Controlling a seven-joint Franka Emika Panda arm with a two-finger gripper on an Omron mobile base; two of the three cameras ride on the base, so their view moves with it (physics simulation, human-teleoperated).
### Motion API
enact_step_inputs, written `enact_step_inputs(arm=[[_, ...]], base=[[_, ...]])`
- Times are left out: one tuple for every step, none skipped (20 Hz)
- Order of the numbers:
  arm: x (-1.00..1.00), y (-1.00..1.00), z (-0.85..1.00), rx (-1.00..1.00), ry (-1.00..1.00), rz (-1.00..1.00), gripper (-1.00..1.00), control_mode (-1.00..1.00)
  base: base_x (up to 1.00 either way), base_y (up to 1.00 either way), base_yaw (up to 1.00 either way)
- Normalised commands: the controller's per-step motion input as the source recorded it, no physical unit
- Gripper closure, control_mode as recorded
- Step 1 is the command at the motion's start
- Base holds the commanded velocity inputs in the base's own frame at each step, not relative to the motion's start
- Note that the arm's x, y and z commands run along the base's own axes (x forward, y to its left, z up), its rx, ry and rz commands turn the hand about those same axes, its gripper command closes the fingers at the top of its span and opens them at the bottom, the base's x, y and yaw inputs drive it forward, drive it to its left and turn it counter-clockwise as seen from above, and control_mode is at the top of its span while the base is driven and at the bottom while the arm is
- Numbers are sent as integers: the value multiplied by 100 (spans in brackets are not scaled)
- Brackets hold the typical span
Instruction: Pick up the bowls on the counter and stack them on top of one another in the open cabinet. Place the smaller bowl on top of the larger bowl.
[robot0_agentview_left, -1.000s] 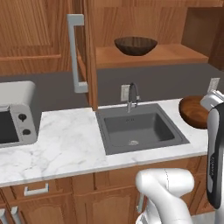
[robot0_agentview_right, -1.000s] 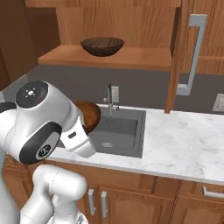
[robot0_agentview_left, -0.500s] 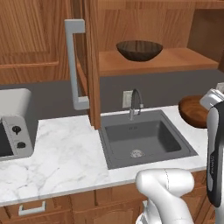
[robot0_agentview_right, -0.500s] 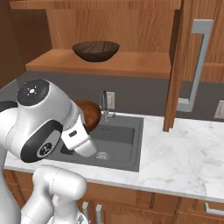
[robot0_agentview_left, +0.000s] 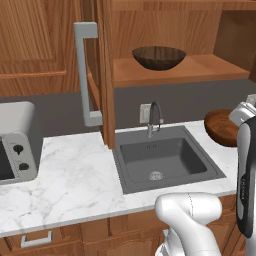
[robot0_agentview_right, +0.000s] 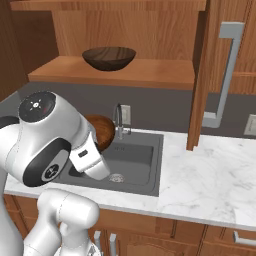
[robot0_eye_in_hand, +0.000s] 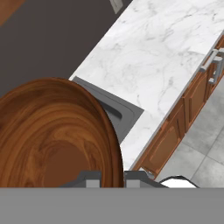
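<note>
Left base view, L to R: toaster oven (robot0_agentview_left: 16, 145) at 9 o'clock, cut off by frame edge, grey w/ two dark knobs. White marble tabletop (robot0_agentview_left: 75, 175), grey veins, smooth. Cabinet door (robot0_agentview_left: 102, 70) stands open edge-on, long grey bar handle (robot0_agentview_left: 86, 75) on it. Open cabinet (robot0_agentview_left: 175, 70) at 12 to 1 o'clock, plain wood shelf; larger bowl (robot0_agentview_left: 159, 57) sits on the shelf, wide, shallow, dark brown, streaky grain, nothing in it. Sink (robot0_agentview_left: 167, 160) at centre, dark grey, square, drain at bottom, curved faucet (robot0_agentview_left: 154, 117) behind it. Smaller bowl (robot0_agentview_left: 223, 127) at 3 o'clock, reddish-brown wood, right part hidden behind the arm; whether it rests on the tabletop or hangs just above it can't be told here.

Right base view: the arm's big white joint covers most of that bowl, only a rounded brown side shows, near the faucet at 9 o'clock. Dark bowl at 11 o'clock on the shelf; door and handle at 2 o'clock.

Hand view: small bowl fills 8 o'clock, glossy warm interior w/ swirled grain, left and bottom cut off. Tool (robot0_eye_in_hand: 112, 178) at 6 o'clock, fingers (robot0_eye_in_hand: 89, 177) nearly together, pinching the bowl's rim between them. Sink corner, marble, base cabinet fronts and grey floor tiles run toward 3 o'clock.
</note>
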Motion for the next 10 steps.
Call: enact_step_inputs(arm=[[0,0,0,0,0,0,100,100],[0,0,0,0,0,0,100,100],[0,0,0,0,0,0,100,100],[0,0,0,0,0,0,100,100],[0,0,0,0,0,0,100,100],[0,0,0,0,0,0,100,100],[0,0,0,0,0,0,100,100],[27,24,0,-3,0,0,100,-100],[15,16,5,-3,0,0,100,-100],[7,18,9,-2,0,-1,100,-100]], base=[[37,25,-5],[36,32,-5],[39,29,-3],[36,28,-2],[37,24,-1],[38,25,-1],[39,26,-1],[0,0,0],[0,0,0],[0,0,0]])
